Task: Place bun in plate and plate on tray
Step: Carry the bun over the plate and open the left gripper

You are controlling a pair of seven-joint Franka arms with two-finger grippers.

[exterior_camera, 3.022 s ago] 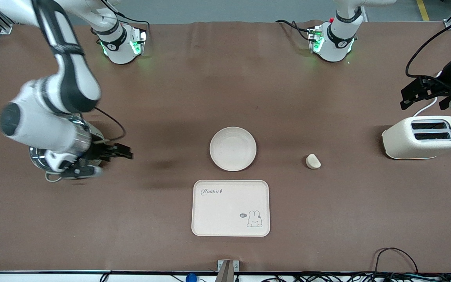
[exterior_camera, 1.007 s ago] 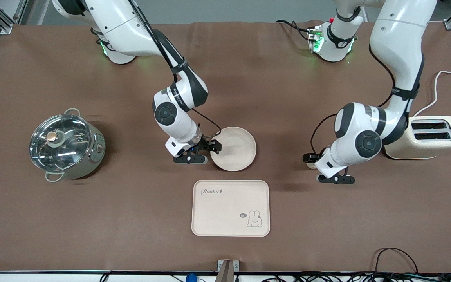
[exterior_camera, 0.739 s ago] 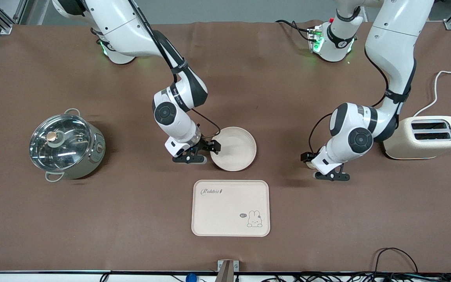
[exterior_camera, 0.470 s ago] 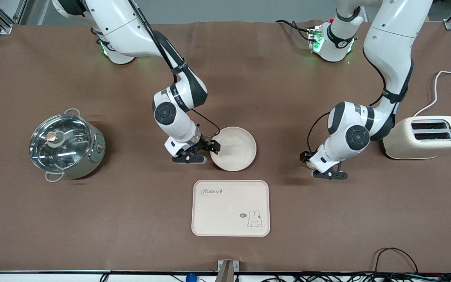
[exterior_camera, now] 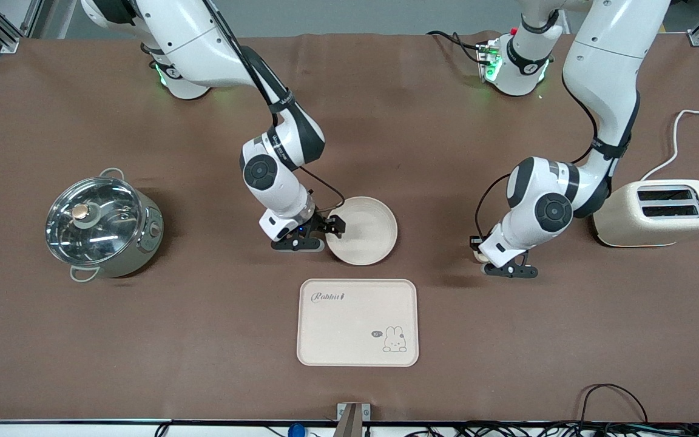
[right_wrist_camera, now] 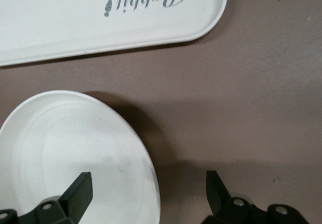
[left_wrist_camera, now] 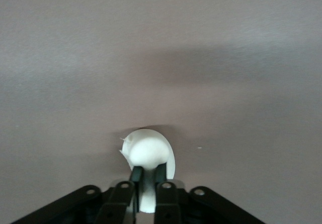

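1. Zero of two placements done: bun (left_wrist_camera: 148, 153) not in plate (exterior_camera: 361, 230), plate not on tray (exterior_camera: 357, 322).
2. Left gripper (left_wrist_camera: 147, 176): down at table level, toward left arm's end of table from plate. Fingers (left_wrist_camera: 136, 175) clamped on bun, narrow gap, bun pinched between tips in left wrist view. Bun mostly hidden under gripper in front view; apparently resting on or just off cloth, cannot tell which.
3. Right gripper (right_wrist_camera: 146, 189): low at plate rim, on the side toward right arm's end. Spread wide, straddling rim: one finger (right_wrist_camera: 80, 189) over plate's inside, other over cloth outside. Nothing gripped yet.
4. Plate: empty, flat on table, farther from camera than tray, small strip of cloth between them.
5. Tray: empty, nearest to camera at table middle, "Rabbit" script readable in right wrist view.
6. Left to do, by judgement: lift bun, carry over to plate, drop in; then close on rim, lift plate, set on tray.
7. Risk guess: rim pinch on shallow plate prone to tilt; bun may roll out if plate tips during transfer.
8. Pot (exterior_camera: 102, 223) and toaster (exterior_camera: 658, 212) at table ends, well apart from the action.
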